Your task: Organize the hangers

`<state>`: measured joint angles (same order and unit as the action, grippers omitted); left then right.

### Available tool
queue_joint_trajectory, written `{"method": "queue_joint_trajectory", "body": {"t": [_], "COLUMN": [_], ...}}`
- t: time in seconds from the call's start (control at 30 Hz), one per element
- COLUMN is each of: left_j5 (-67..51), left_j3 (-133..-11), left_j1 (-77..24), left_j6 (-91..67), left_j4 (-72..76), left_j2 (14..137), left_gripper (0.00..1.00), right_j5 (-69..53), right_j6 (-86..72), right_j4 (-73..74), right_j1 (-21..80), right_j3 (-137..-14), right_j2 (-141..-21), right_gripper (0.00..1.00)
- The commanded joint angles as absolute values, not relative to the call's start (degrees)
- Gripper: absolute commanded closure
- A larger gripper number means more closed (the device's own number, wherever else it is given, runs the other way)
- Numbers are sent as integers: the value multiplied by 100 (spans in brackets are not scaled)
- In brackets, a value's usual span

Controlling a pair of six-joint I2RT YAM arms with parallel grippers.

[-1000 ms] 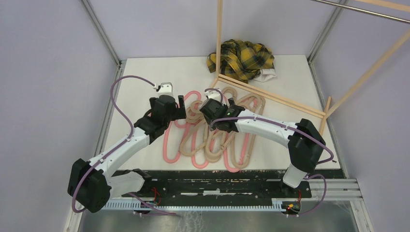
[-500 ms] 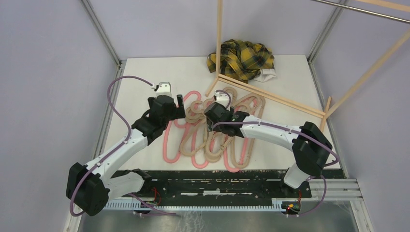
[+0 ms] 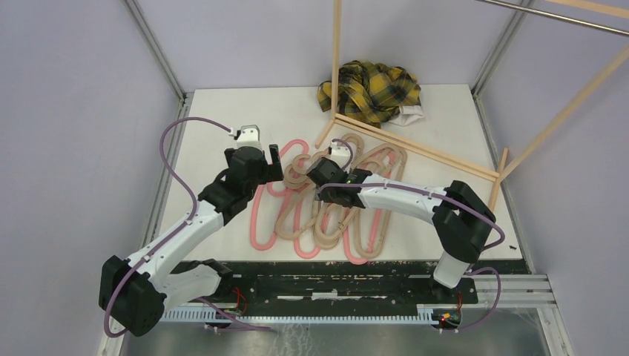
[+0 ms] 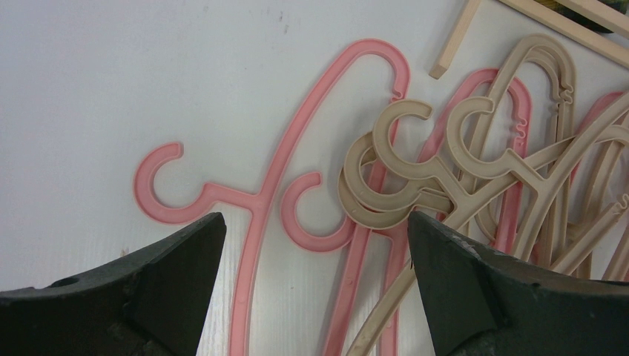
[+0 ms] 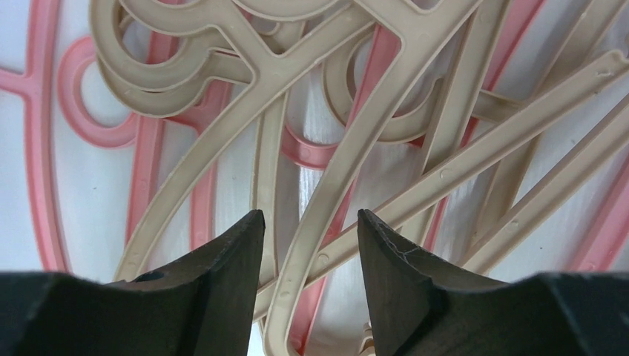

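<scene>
Several pink and tan hangers (image 3: 326, 222) lie tangled flat in the middle of the table, hooks toward the far side. My left gripper (image 3: 273, 163) hovers at the pile's far left, wide open and empty. In its wrist view the left gripper (image 4: 315, 222) frames a pink hanger (image 4: 304, 133) and stacked tan hooks (image 4: 376, 209). My right gripper (image 3: 317, 182) is low over the pile's middle. In its wrist view the right gripper (image 5: 310, 215) is partly open, with a tan hanger arm (image 5: 300, 262) between the fingers, not clamped. A pink hanger (image 5: 145, 170) lies beneath.
The light wooden rack frame (image 3: 415, 148) lies along the table behind the pile, with an upright post (image 3: 336, 59) and a metal rail (image 3: 564, 18) above right. A yellow-black plaid cloth (image 3: 371, 89) is heaped at the far edge.
My right gripper has moved slightly left and lower onto the pile. My left gripper has risen a little. The hangers have not moved.
</scene>
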<state>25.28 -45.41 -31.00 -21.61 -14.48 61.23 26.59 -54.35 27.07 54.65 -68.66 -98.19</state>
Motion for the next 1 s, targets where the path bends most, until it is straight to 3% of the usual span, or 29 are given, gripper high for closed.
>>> {"method": "queue_joint_trajectory", "body": {"t": [0.0, 0.63, 0.8, 0.9, 0.97], "left_j5": [2489, 2469, 2470, 2485, 2496], "left_j3": [-4772, -4671, -4658, -4648, -4641], "left_j1": [-3133, -3133, -3142, -3138, -3140], "left_j6": [-2338, -2355, -2364, -2373, -2381], "left_j4": [-1418, -1445, -1462, -1480, -1484], "left_j2": [5996, 5942, 5918, 5907, 5898], "left_gripper": [1, 1, 1, 1, 1], "right_j5": [2712, 2768, 2791, 2861, 2938], "right_j6": [-5838, -6042, -6074, -6112, -6158], "right_j4": [2851, 2783, 2764, 2815, 2908], "right_j1": [5517, 5515, 5515, 5519, 5520], "right_j3": [-7071, -6840, -6769, -6721, -6690], "right_j2": [-10041, -10475, -10567, -10529, -10456], "right_gripper": [43, 41, 67, 72, 83]}}
